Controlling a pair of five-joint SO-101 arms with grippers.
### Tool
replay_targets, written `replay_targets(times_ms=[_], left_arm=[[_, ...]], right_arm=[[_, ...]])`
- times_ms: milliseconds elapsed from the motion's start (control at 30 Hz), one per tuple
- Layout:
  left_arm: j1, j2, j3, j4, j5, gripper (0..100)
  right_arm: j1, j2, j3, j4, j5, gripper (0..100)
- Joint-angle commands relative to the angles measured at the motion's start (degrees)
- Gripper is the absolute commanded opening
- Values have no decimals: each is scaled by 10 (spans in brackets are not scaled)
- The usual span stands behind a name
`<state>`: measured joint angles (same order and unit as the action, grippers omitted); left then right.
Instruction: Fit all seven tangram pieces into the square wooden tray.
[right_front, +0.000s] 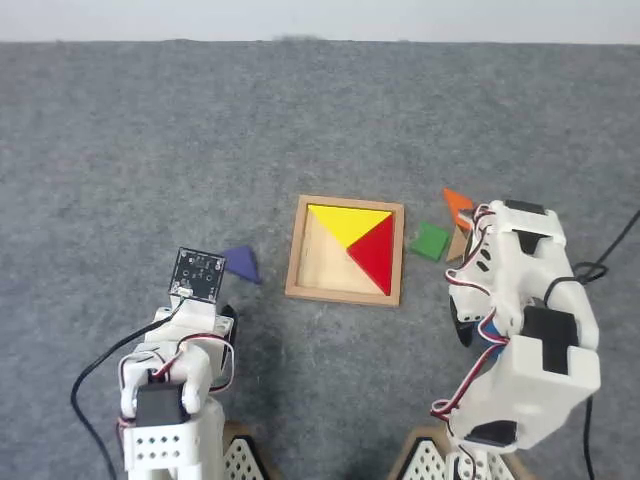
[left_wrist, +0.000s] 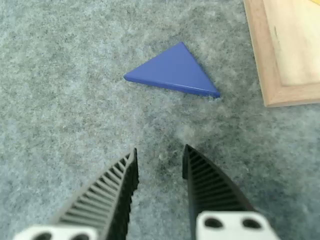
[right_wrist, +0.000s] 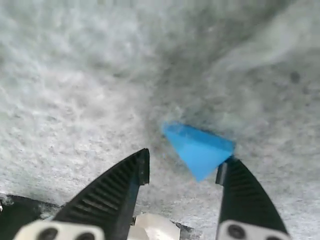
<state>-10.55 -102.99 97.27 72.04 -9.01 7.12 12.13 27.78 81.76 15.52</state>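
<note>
Here, grey felt carries the wooden tray.

High camera over table; wrist cameras close down; tray in high and left

You have the square wooden tray lying flat on the grey mat. A yellow triangle sits along its far edge and a red triangle along its right edge, and the two meet edge to edge. The dark blue triangle lies flat just left of the tray. To the tray's right lie a green square and, farther back, an orange piece. A light blue piece rests on the mat.
</note>
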Motion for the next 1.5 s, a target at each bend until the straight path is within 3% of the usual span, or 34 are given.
replay_targets(times_ms=[0, 367, 733, 1133, 1467], left_arm=[[-4, -11, -8, 3, 5, 141], [-4, -11, -8, 3, 5, 141], [-4, -11, -8, 3, 5, 141], [-4, -11, -8, 3, 5, 141], [-4, -11, -8, 3, 5, 141]], right_arm=[[-9, -34, 0, -24, -29, 202], [-29, -31, -62, -81, -52, 118], [-33, -31, -156, -81, -49, 118], [-55, -37, -168, -94, -48, 124], [-83, -31, -221, -131, 3, 131]])
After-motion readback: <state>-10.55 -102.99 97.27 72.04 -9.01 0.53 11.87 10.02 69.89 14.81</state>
